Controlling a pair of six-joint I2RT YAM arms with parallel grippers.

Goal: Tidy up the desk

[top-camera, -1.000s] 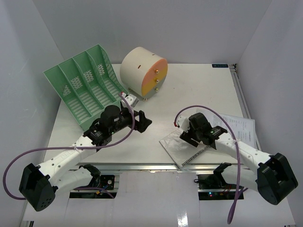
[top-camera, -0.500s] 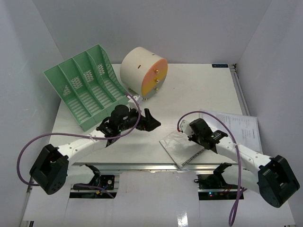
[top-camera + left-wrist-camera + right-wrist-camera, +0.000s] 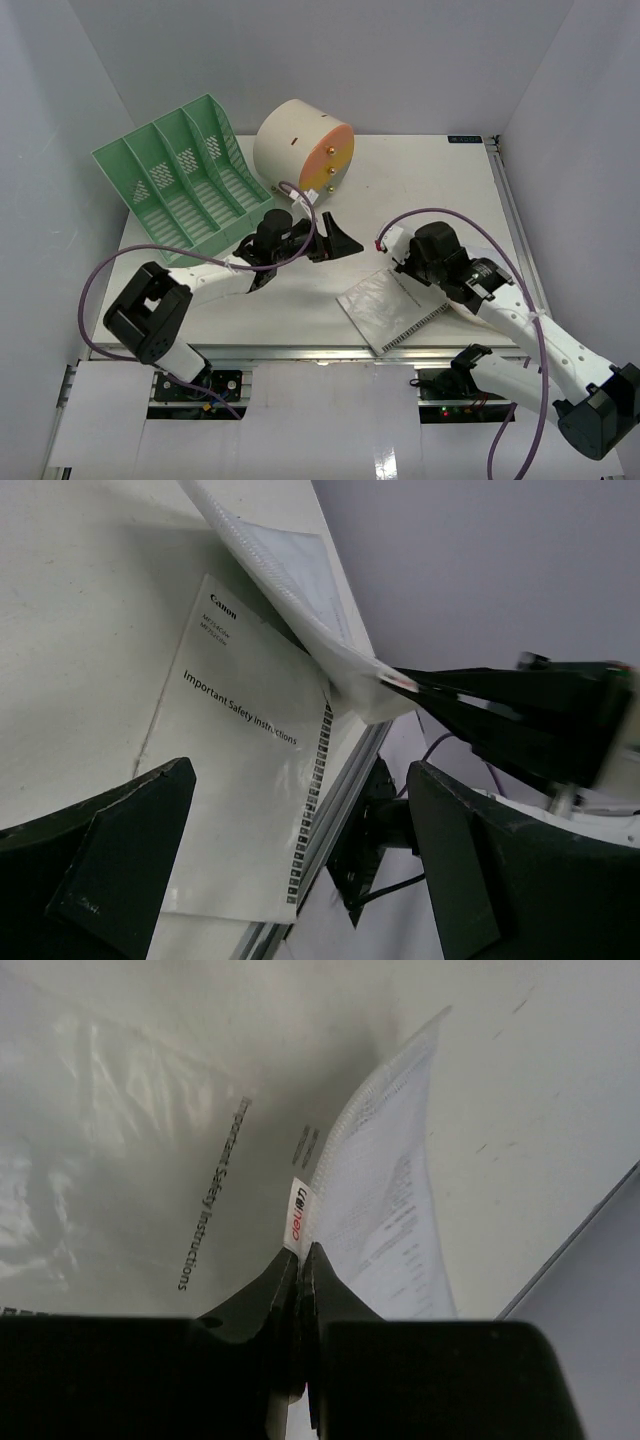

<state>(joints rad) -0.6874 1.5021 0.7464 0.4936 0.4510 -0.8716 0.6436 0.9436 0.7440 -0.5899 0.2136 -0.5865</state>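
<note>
My right gripper (image 3: 302,1252) is shut on the labelled corner of a clear plastic sleeve (image 3: 388,1195) with printed sheets inside. It holds that corner lifted off the white desk (image 3: 420,170). In the left wrist view the sleeve (image 3: 300,590) hangs from the right gripper's dark fingers (image 3: 470,695). Under it lies a flat booklet (image 3: 385,310) titled "Important Safety Instructions" (image 3: 240,780), close to the desk's front edge. My left gripper (image 3: 340,242) stands open at mid-desk, facing the sleeve, with nothing between its fingers (image 3: 130,860).
A green slotted file rack (image 3: 180,185) leans at the back left. A cream drum-shaped drawer unit (image 3: 305,150) with an orange-yellow face stands behind the left gripper. The metal rail (image 3: 300,350) runs along the desk's front edge.
The right gripper has shut on the sleeve's corner and raised it. The left arm has stretched rightward toward the desk's centre, its gripper still open.
</note>
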